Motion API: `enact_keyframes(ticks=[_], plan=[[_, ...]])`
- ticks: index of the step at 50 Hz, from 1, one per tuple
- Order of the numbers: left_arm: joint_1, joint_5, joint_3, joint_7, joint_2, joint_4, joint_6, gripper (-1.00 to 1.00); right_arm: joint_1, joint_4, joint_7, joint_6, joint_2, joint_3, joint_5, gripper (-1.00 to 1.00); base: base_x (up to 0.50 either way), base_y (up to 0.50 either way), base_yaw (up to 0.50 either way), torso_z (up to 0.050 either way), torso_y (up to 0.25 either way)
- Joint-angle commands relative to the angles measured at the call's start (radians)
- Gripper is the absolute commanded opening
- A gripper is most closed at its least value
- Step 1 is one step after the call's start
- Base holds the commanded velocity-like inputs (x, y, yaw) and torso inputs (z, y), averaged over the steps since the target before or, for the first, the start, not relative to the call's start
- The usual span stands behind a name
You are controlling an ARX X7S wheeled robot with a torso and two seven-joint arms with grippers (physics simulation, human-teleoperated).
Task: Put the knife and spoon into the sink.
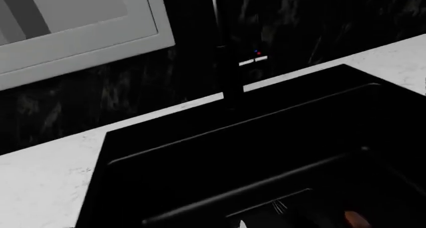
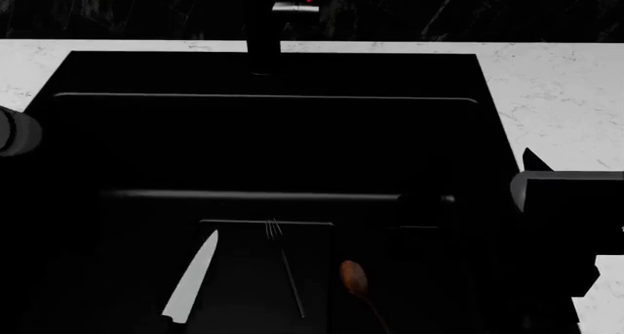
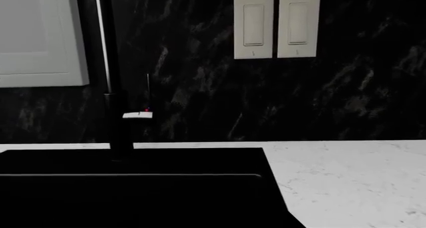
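Down in the black sink [image 2: 273, 74] lie the knife [image 2: 192, 275], a fork [image 2: 286, 264] and the spoon [image 2: 354, 277], side by side. Neither claw shows clearly, so I cannot tell how open they are.

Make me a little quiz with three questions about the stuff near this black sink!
1. True or false: the knife has a pale blade.
2. Which lies between the knife and the spoon in the head view? A) a cup B) the fork C) a plate
3. Fill in: the counter around the sink is ____ marble.

Key: 1 true; 2 B; 3 white
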Motion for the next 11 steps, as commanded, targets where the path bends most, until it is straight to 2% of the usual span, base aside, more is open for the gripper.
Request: enact_keyframes(ticks=[1,3,11], plan=[[0.135,0.164,-0.048,0.034,-0.011,0.165,0.134,1.00,0.004,0.003,-0.007,-0.005,-0.003,-0.005,-0.002,1.00,0.00,0.00,0.00,0.000,0.000],[0.175,0.267,-0.023,0.050,-0.015,0.202,0.170,1.00,0.005,0.001,-0.007,-0.005,-0.002,-0.003,0.001,1.00,0.00,0.00,0.00,0.000,0.000],[0.375,0.432,-0.023,0.135,-0.002,0.220,0.353,1.00,-0.002,0.004,-0.011,-0.015,-0.005,-0.004,-0.002,1.00,0.00,0.00,0.00,0.000,0.000]])
